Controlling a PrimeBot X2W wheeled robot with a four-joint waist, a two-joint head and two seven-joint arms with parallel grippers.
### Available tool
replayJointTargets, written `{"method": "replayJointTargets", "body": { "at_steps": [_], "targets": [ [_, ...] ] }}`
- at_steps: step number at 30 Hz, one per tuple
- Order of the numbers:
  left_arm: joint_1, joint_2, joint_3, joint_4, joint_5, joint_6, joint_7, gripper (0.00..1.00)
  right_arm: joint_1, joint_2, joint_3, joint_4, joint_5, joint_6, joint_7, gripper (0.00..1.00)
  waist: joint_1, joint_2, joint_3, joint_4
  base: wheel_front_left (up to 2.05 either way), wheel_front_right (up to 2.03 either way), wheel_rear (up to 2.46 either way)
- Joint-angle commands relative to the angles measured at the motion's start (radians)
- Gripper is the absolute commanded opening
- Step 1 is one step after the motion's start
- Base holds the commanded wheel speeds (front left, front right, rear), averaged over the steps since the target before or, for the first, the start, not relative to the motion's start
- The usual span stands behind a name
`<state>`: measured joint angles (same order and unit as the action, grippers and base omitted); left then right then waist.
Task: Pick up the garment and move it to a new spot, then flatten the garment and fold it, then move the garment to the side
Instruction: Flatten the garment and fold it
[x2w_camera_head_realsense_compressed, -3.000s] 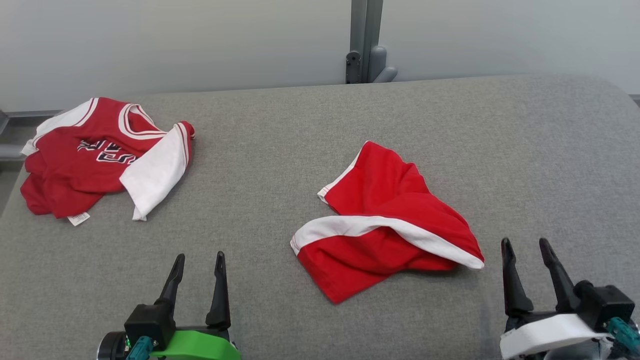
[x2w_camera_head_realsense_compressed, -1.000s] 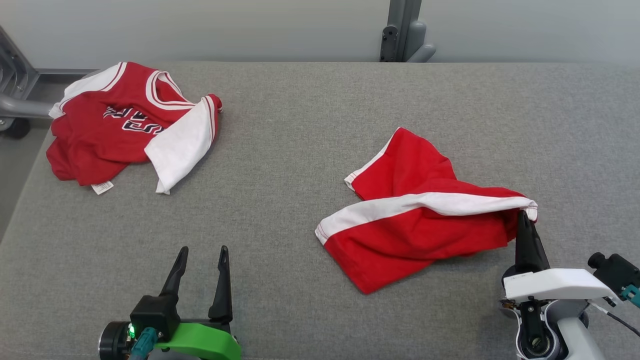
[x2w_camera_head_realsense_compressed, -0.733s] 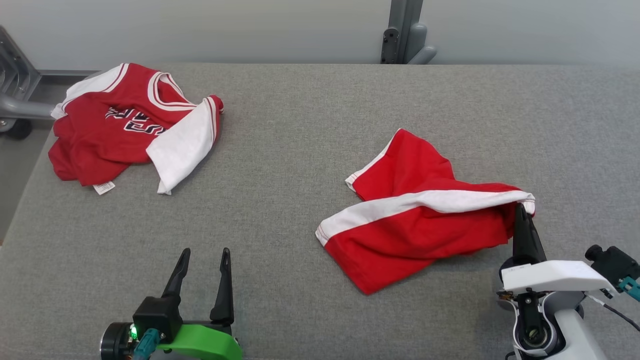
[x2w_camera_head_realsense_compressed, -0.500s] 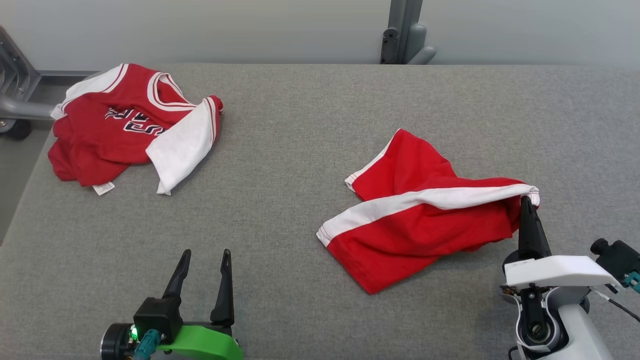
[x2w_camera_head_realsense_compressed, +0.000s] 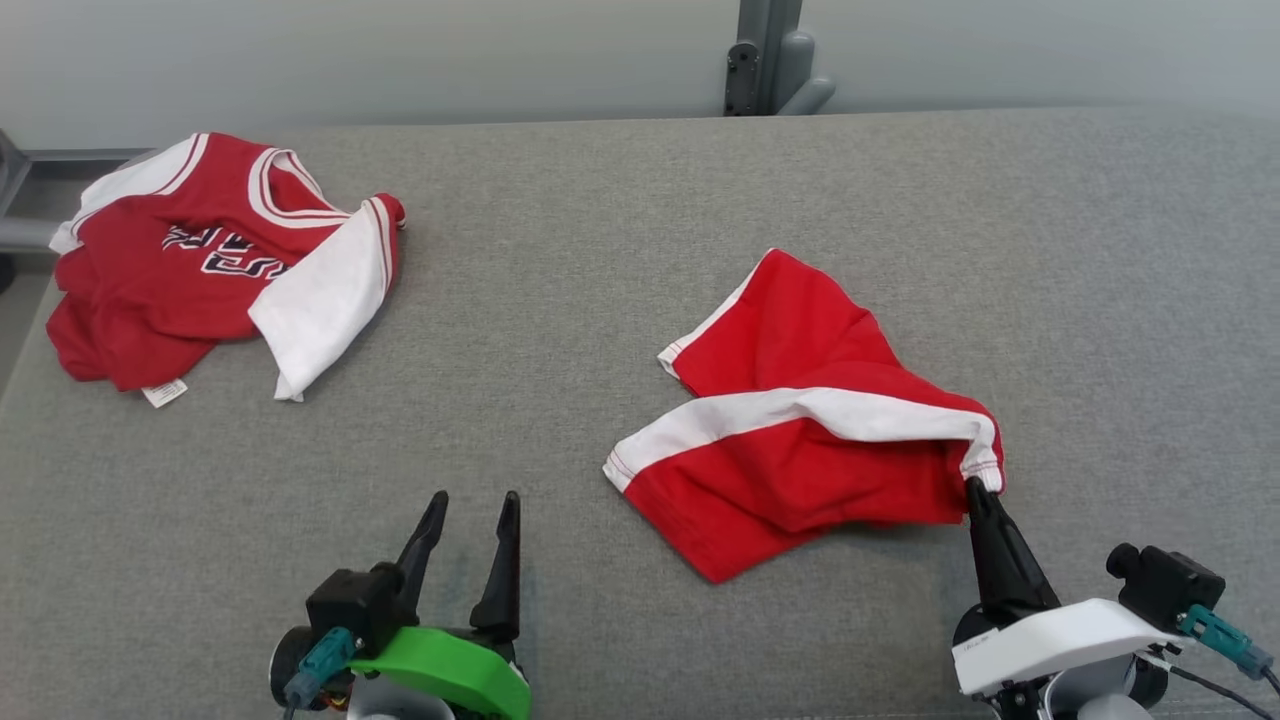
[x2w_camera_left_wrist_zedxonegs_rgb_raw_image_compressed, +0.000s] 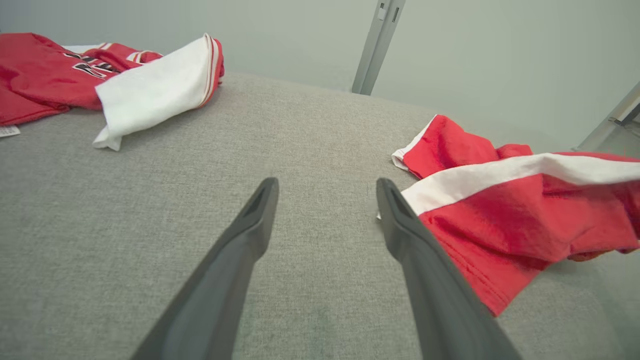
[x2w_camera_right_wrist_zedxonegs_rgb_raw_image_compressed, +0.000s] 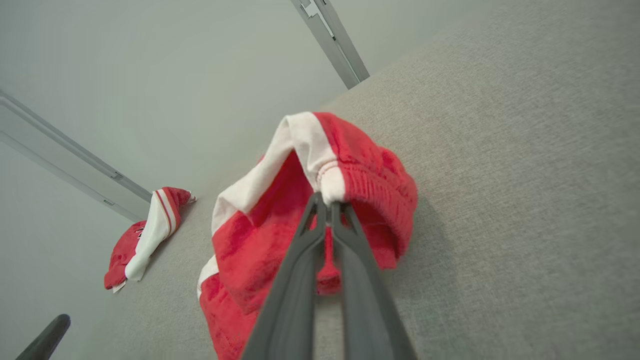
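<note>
Surface: grey cloth-covered table (x2w_camera_head_realsense_compressed: 560, 330), pale wall behind.
Garment: red shorts (x2w_camera_head_realsense_compressed: 790, 470), right of centre, mostly lying on the table.
Handling: likely light and limp; the elastic waistband looks the surest hold.
Right end effector (x2w_camera_head_realsense_compressed: 972, 487): closed on the waistband corner, arm low, fingers pointing forward.
Left end effector (x2w_camera_head_realsense_compressed: 475, 498): open, empty, apart from the shorts.
</note>
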<state>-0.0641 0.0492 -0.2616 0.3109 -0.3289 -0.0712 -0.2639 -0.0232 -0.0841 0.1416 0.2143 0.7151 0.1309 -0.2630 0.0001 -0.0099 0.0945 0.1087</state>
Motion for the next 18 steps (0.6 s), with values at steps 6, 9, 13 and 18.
{"method": "replayJointTargets", "body": {
  "at_steps": [6, 9, 13, 18],
  "targets": [
    [-0.103, 0.003, -0.109, 0.138, -0.140, -0.031, 0.009, 1.00, 0.030, -0.093, 0.068, 0.014, -0.088, 0.000, -0.004, 0.00, -0.0001, 0.0099, 0.024, -0.066, 0.00, 0.00, 0.00],
    [-0.158, 0.003, -0.166, 0.206, -0.197, -0.040, 0.049, 1.00, 0.014, -0.117, 0.089, 0.029, -0.129, 0.000, -0.004, 0.00, -0.0001, 0.0099, 0.033, -0.081, 0.00, 0.00, 0.00],
    [-0.233, 0.003, -0.224, 0.270, -0.298, -0.048, 0.101, 1.00, -0.005, -0.129, 0.109, 0.051, -0.161, 0.000, -0.004, 0.00, -0.0001, 0.0099, 0.047, -0.089, 0.00, 0.00, 0.00],
    [-0.329, 0.003, -0.268, 0.362, -0.394, -0.031, 0.168, 1.00, -0.026, -0.123, 0.119, 0.064, -0.173, 0.000, -0.004, 0.00, -0.0001, 0.0099, 0.065, -0.099, 0.00, 0.00, 0.00]
  ]
}}
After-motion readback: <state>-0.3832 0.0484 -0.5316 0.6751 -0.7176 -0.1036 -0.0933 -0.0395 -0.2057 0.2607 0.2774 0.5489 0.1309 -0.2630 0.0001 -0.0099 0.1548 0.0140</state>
